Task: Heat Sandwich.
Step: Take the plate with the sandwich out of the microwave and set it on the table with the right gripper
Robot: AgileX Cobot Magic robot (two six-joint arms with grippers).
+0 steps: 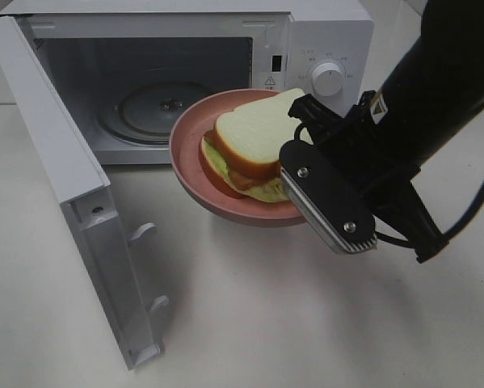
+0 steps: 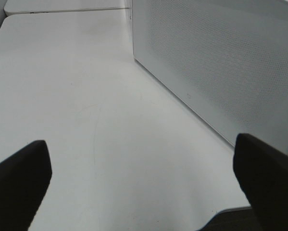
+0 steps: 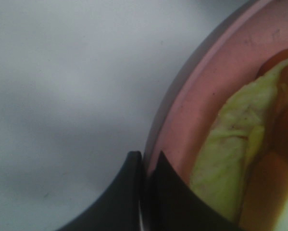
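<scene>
The sandwich (image 1: 254, 137), white bread with a tan crust and pale green leaves, lies on a round pink plate (image 1: 185, 137). My right gripper (image 1: 296, 194) is shut on the plate's near right rim and holds it tilted above the table, just in front of the open microwave (image 1: 326, 32). In the right wrist view the fingertips (image 3: 134, 166) pinch the plate rim (image 3: 201, 91), with the sandwich's leaves (image 3: 230, 139) beside them. My left gripper (image 2: 144, 178) is open and empty over the bare table, next to the microwave's perforated side wall (image 2: 220, 62). It does not show in the high view.
The microwave door (image 1: 56, 162) hangs wide open to the left, with its latch hooks (image 1: 145, 232) sticking out. The glass turntable (image 1: 157, 105) lies inside the cavity. The white table (image 1: 250, 307) stretches in front.
</scene>
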